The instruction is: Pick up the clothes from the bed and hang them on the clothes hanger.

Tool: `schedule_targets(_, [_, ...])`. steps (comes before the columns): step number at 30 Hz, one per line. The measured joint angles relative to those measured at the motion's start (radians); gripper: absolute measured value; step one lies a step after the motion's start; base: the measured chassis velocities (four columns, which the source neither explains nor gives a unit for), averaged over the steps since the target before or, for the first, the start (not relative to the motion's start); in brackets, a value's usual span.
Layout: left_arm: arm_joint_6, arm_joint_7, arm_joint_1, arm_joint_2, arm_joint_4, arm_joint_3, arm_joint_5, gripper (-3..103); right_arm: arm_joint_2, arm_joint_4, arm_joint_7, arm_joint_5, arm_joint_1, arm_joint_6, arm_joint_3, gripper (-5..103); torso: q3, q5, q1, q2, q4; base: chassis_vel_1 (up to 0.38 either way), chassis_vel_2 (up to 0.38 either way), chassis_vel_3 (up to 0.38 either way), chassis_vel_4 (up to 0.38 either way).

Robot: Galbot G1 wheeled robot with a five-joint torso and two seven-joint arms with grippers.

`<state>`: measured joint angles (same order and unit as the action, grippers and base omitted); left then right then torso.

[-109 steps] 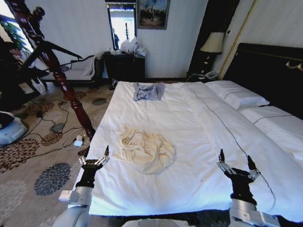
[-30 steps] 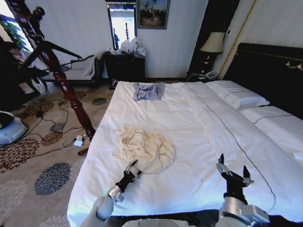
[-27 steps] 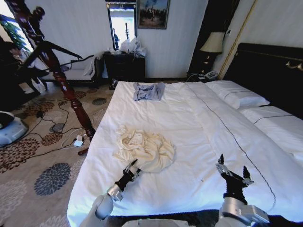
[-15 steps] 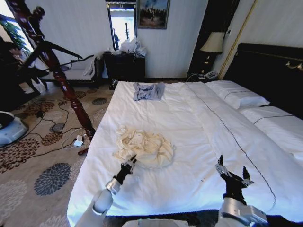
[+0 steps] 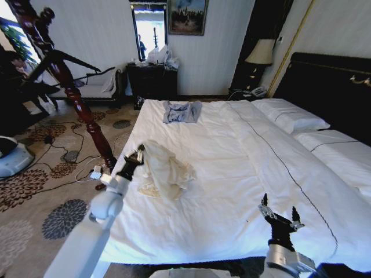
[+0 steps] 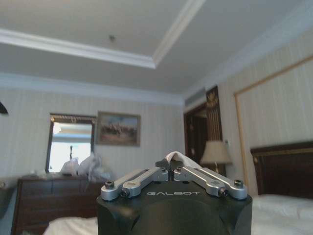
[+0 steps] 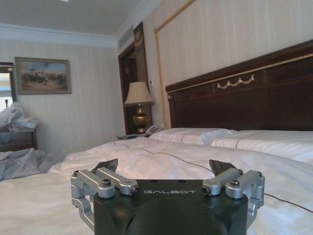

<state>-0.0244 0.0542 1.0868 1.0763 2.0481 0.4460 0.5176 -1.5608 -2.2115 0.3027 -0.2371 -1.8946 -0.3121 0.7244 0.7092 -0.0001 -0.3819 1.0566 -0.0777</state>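
The cream shirt (image 5: 164, 169) hangs in a bunched drape from the left gripper (image 5: 137, 155), whose jaws are clenched on a fold of its cloth (the left wrist view shows a pale strip pinched between the closed tips), and its lower folds trail below the jaws onto the white bed (image 5: 243, 191) near the bed's left edge. The right gripper (image 5: 277, 215) waits low over the near right part of the bed, well apart from the shirt, its jaws spread with nothing between them.
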Motion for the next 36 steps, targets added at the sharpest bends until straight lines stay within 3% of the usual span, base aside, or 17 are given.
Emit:
schedule_targets(6, [0.058,-0.03,-0.064,-0.009,0.015,0.013,0.052,0,0.034,0.044,-0.063,0.011,0.009,-0.01,-0.024,100,0.0,0.0001,0.0,0.0,-0.0001,0.0,0.0,0.0,0.0])
schedule_targets(15, [0.062,-0.03,-0.034,0.001,0.021,0.004,0.074,0,0.118,0.123,-0.163,-0.002,0.042,-0.034,-0.047,100,0.0,0.0003,0.0,0.0,0.0,0.0,0.0,0.0,0.0])
schedule_targets(19, [0.037,0.013,0.066,0.01,0.033,-0.072,0.031,0,0.117,0.156,-0.163,0.004,0.056,-0.036,-0.054,100,0.0,0.0,0.0,0.0,-0.0001,0.0,0.0,0.0,0.0])
schedule_targets(23, [-0.018,0.175,0.198,0.018,0.036,-0.214,-0.061,0,0.114,0.188,-0.155,0.008,0.075,-0.036,-0.062,100,0.0,0.0004,0.0,0.0,0.0003,0.0,0.0,0.0,0.0])
schedule_targets(24, [-0.018,0.175,0.198,0.018,0.036,-0.214,-0.061,0,0.114,0.188,-0.155,0.008,0.075,-0.036,-0.062,100,0.0,0.0004,0.0,0.0,0.0003,0.0,0.0,0.0,0.0])
schedule_targets(26, [-0.03,0.246,0.214,0.028,0.013,-0.277,-0.071,0,0.114,0.2,-0.142,0.009,0.081,-0.035,-0.061,100,0.0,0.0001,0.0,0.0,-0.0002,0.0,0.0,0.0,0.0])
schedule_targets(33, [-0.009,0.239,0.216,0.067,-0.042,-0.326,-0.017,0,0.114,0.216,-0.124,0.009,0.08,-0.034,-0.054,100,0.0,0.0003,0.0,0.0,-0.0001,0.0,0.0,0.0,0.0])
schedule_targets(36, [0.032,0.223,0.223,0.097,-0.056,-0.349,0.042,0,0.109,0.223,-0.118,0.016,0.08,-0.034,-0.053,100,0.0,0.0003,0.0,0.0,0.0,0.0,0.0,0.0,0.0])
